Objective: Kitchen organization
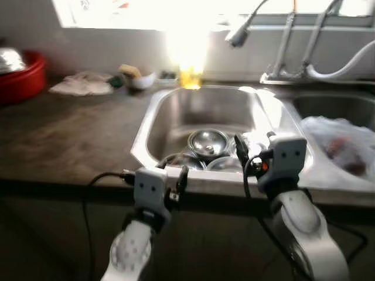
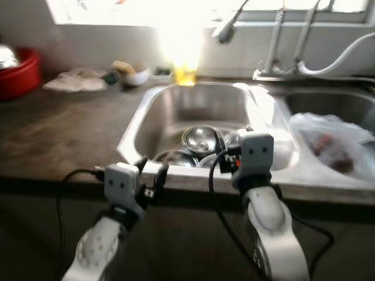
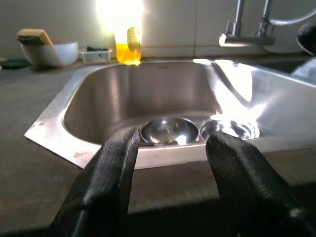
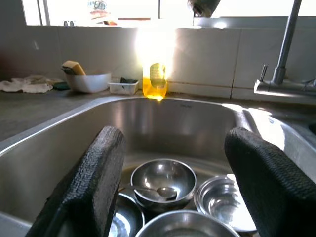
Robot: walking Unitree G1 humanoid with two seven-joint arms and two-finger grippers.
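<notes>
no text, label, brand or number can be read in these pictures. the yellow bottle (image 4: 157, 80) behind the sink has a pale label, but strong window light washes it out. above the wall tiles, at the window, there is a small dark mark (image 4: 99, 5) that may be print, but it is too blurred to read.

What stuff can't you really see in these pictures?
- Window: head views, washed out by glare.
- Plastic bag in the right basin: its contents are blurred behind the film.
- Red bowl: cut off by the picture's edge.
- Steel bowls in the sink: right wrist view, the lowest ones partly hidden by the right gripper.
</notes>
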